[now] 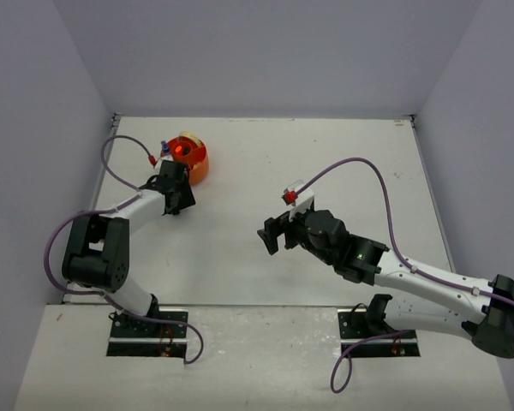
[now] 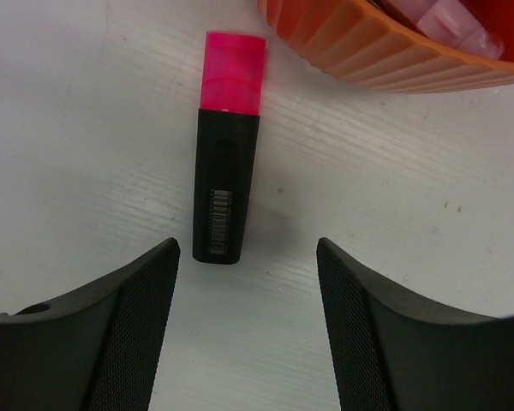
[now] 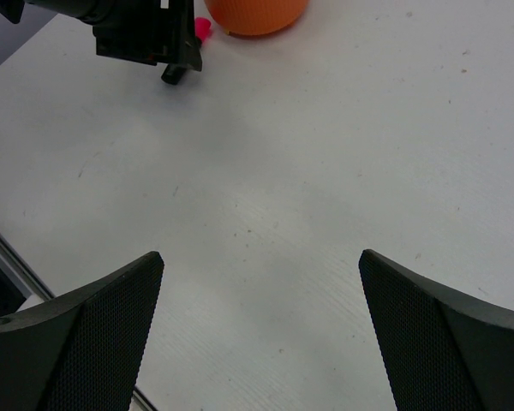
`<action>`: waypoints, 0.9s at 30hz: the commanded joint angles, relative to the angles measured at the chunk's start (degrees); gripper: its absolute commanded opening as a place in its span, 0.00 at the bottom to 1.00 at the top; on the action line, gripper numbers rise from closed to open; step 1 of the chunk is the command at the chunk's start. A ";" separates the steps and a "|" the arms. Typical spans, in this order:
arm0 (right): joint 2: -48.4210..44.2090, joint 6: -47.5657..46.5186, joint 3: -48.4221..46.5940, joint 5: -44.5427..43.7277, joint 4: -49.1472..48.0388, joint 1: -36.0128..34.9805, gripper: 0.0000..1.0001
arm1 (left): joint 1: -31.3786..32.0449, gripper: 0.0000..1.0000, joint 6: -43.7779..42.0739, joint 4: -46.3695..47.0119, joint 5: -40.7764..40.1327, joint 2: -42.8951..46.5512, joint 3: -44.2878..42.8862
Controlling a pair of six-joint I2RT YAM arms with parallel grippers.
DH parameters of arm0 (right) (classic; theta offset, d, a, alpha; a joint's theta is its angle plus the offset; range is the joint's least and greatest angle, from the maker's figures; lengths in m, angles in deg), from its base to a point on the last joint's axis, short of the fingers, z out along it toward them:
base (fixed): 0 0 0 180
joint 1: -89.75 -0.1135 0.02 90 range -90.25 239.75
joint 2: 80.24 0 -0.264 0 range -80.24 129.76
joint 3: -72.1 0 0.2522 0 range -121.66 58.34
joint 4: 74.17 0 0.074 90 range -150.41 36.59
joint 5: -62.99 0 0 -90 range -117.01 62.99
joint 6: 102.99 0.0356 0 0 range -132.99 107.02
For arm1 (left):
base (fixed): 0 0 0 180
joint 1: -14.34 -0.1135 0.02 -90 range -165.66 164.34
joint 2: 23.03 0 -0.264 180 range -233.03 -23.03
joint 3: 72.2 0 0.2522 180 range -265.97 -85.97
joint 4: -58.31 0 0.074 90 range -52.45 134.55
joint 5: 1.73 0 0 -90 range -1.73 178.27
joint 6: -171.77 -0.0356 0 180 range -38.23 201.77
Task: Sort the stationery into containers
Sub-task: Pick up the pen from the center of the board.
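A black highlighter with a pink end (image 2: 225, 163) lies flat on the table, pink end pointing away, just left of the orange tub (image 2: 385, 53). My left gripper (image 2: 247, 247) is open and empty, low over the table, its jaws astride the highlighter's near black end without touching it. Pale pink pieces (image 2: 450, 21) show inside the tub. In the top view the left gripper (image 1: 176, 181) sits right at the near side of the tub (image 1: 191, 158) and hides the highlighter. My right gripper (image 1: 272, 233) is open and empty over mid-table (image 3: 259, 255).
The right wrist view shows the tub (image 3: 257, 13) and the left gripper (image 3: 146, 34) far ahead, with the table's left edge (image 3: 8, 257) close by. Grey walls enclose the table on three sides. Purple cables hang off both arms.
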State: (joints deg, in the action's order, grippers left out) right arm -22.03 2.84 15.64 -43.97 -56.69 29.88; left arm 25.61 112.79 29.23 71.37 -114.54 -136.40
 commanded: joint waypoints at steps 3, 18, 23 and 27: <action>-0.03 0.61 -0.01 0.35 -1.96 0.20 0.99 | -0.46 0.59 0.71 3.63 -4.71 -3.42 -1.15; 0.86 0.79 -0.44 -0.08 -2.14 0.20 0.99 | -1.95 0.21 -0.17 6.78 -0.81 -5.06 1.60; 0.99 0.87 -0.50 0.22 -2.22 0.20 0.99 | -1.95 0.02 0.71 6.23 0.94 -1.12 3.44; 1.27 1.03 -0.78 0.65 -2.22 0.20 0.99 | -1.95 0.00 6.33 7.43 3.92 6.18 8.33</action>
State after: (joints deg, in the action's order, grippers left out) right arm -21.31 2.91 15.66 -43.94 -56.82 29.88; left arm 24.10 113.65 35.18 71.88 -116.25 -132.36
